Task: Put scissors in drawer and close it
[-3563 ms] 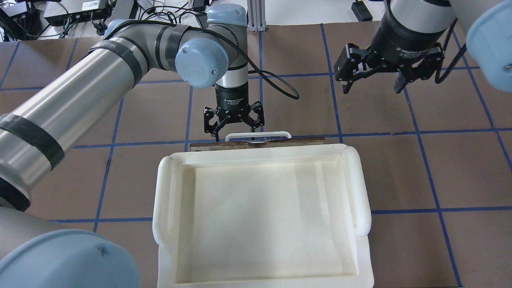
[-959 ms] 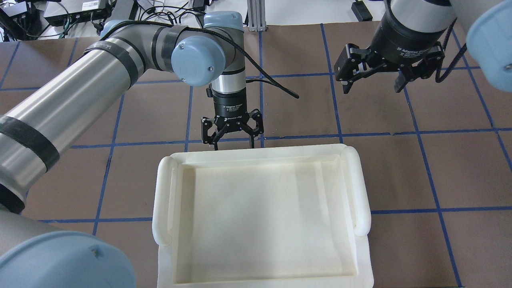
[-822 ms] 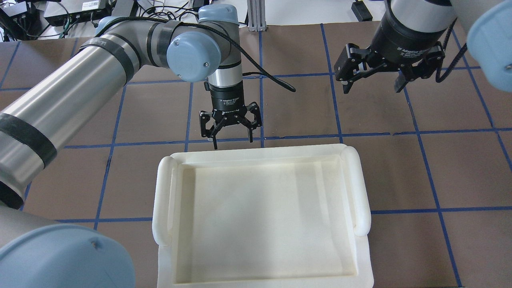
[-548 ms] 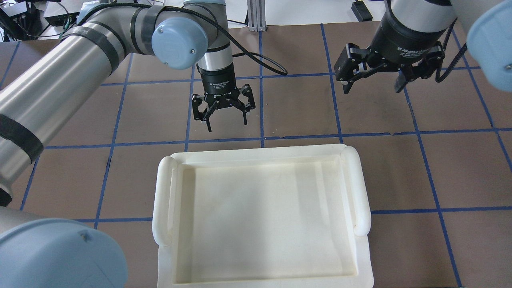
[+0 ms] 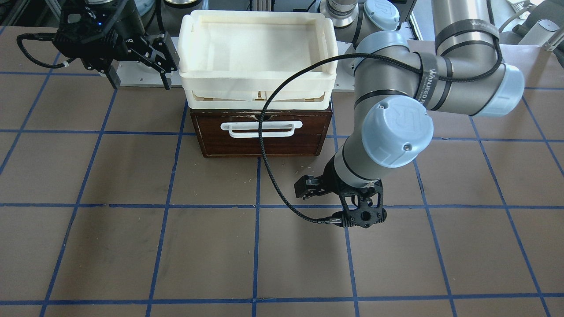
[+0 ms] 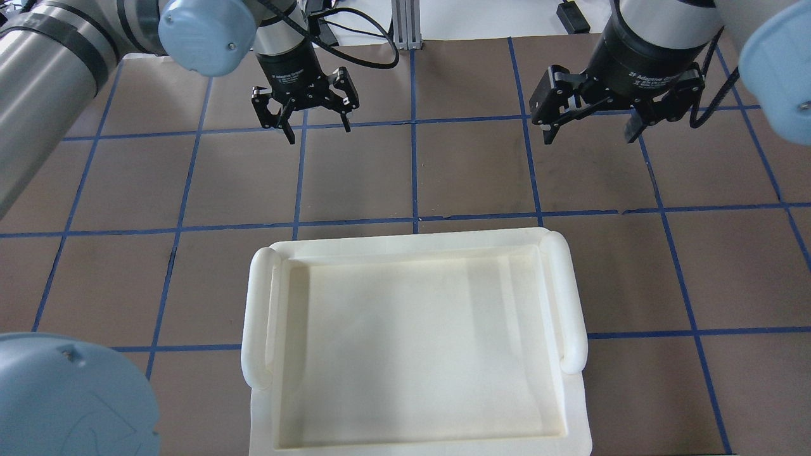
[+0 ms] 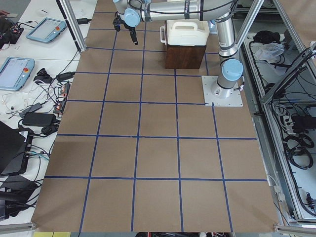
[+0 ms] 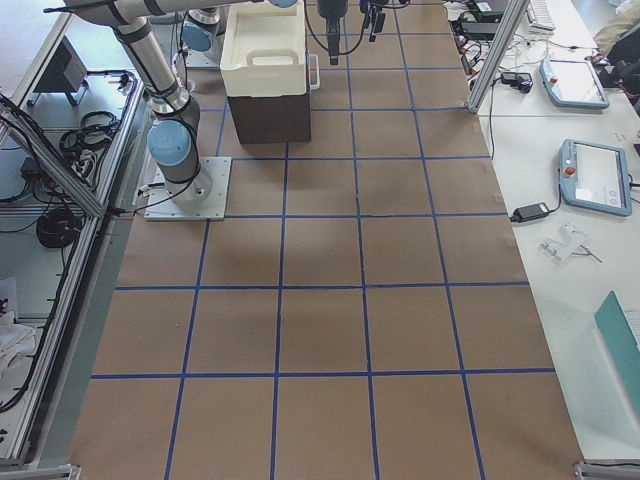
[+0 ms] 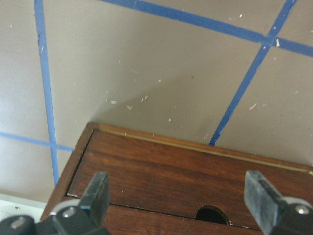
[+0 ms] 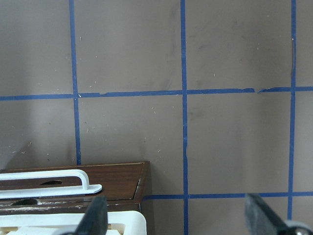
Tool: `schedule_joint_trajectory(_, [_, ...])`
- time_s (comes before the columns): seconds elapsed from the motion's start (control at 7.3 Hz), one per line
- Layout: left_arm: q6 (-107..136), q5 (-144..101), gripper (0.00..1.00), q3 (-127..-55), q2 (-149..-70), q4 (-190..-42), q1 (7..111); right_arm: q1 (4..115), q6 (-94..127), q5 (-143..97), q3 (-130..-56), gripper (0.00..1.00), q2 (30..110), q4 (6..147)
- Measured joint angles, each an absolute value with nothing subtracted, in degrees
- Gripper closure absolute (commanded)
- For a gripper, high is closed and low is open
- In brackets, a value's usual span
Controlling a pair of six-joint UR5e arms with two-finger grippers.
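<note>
Drawer (image 5: 260,143): sits flush in its brown box, white handle (image 5: 262,128) facing away from the robot. It looks shut, so the closing step seems done.
Tray (image 5: 257,15): rests on top of the box, hiding the drawer from overhead.
Left pincer (image 6: 319,134): spread wide and holding nothing, over the surface (image 6: 475,171), well apart from the handle.
Right pincer (image 6: 589,139): also spread wide and holding nothing, off to its own side.
Scissors: in no view, most likely inside the shut drawer.

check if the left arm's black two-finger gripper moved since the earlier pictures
Yes. In the overhead view the left arm's black two-finger gripper has drawn away from the far rim of the white plastic tray, going up the picture and leftward, jaws open.
</note>
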State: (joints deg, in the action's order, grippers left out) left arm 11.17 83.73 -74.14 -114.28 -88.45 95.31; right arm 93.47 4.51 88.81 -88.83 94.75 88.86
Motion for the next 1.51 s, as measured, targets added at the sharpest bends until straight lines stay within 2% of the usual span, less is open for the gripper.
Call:
schedule_joint_trajectory(0.55, [-6.79,86.5,0.0,-74.25,-107.83,-86.51,84.59,92.98,4.56,89.66,-88.56,0.0,94.55,90.93])
schedule_joint_trajectory(0.96, [-8.96,91.79,0.0,-75.63,-101.61,-85.91,83.26,92.38,4.94,90.06,-87.16,0.0,93.82,91.37])
schedule_joint_trajectory(1.51, [-8.54,90.14,0.0,-83.93,-94.31,-84.6,83.3,92.08,5.1,89.93,-86.43,0.0,93.14,91.35])
